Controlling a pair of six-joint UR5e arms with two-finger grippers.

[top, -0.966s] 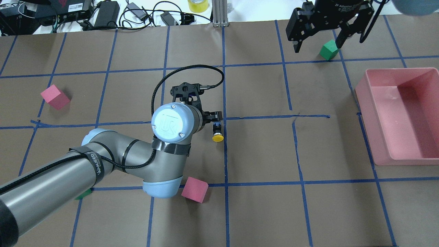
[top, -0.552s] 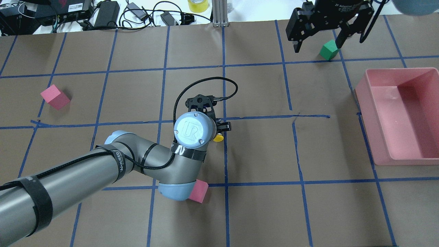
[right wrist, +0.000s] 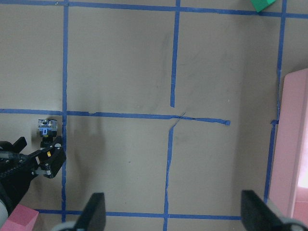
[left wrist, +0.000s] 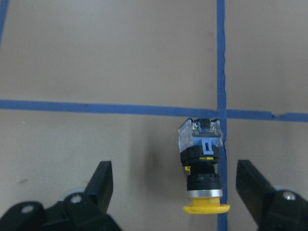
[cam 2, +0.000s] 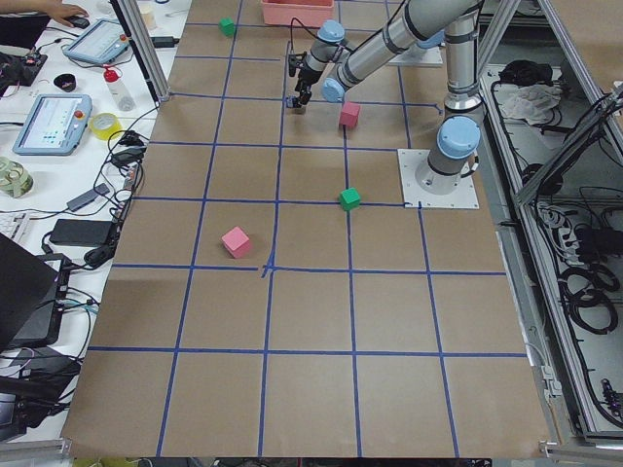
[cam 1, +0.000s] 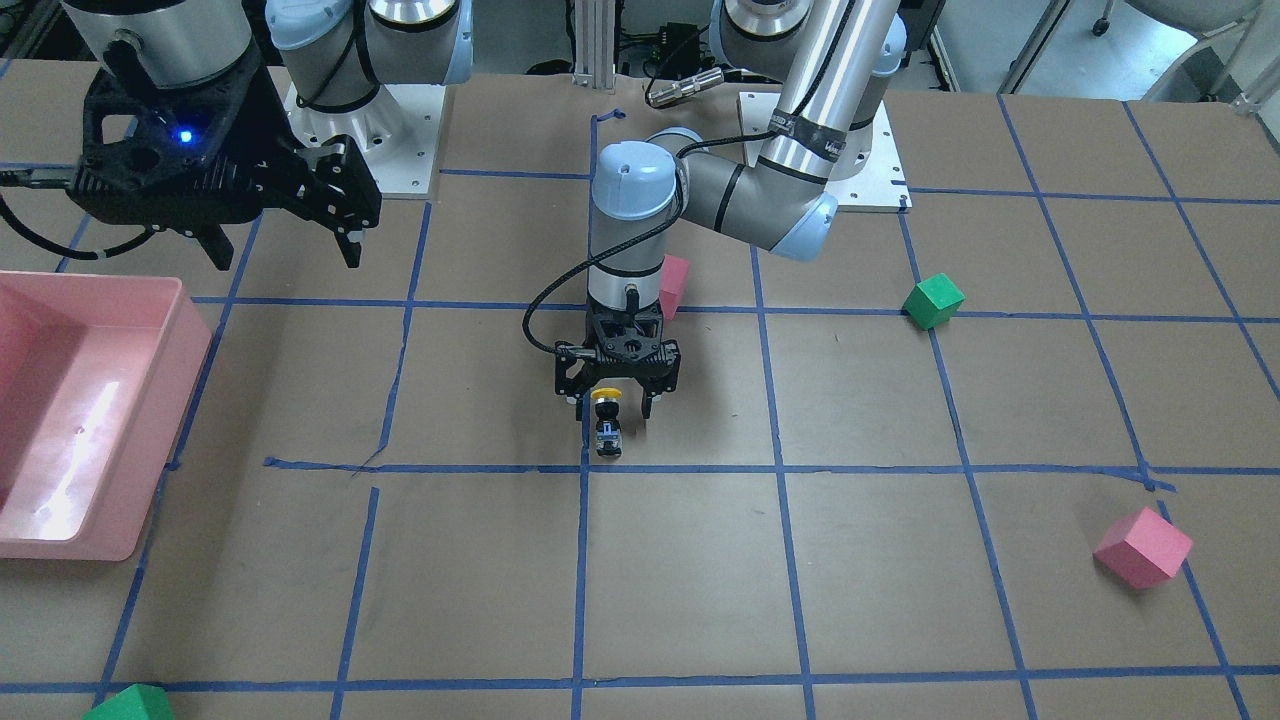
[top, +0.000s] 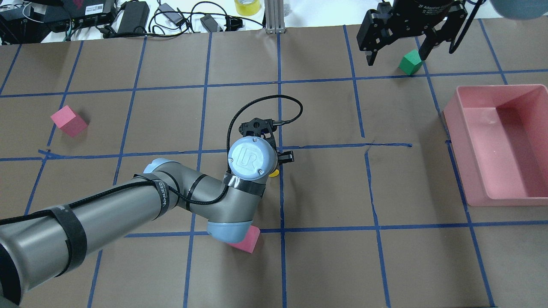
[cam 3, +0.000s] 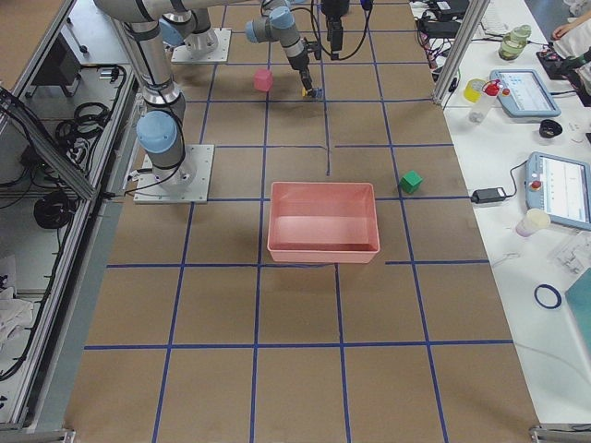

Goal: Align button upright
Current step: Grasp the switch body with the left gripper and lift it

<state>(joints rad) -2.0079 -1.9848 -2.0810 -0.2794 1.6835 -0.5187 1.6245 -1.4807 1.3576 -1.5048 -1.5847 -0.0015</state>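
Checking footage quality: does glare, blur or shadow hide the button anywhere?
Left wrist view: button sharp, faint shadow to its left, nothing hides it. Front view: glare only on the bin floor, away from it. Overhead: no glare, but the left arm covers all but a sliver of cap.

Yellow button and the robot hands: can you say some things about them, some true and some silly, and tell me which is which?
1. The button lies on its side. True.
2. The left hand is squeezing the button. False: it is open, with a finger on each side of the button, and neither finger touches it.
3. The button lies beside a crossing of blue tape lines. True.
4. The right hand is carrying a cube. False: it is open and holds nothing.
5. Nothing lies in the pink bin. True.
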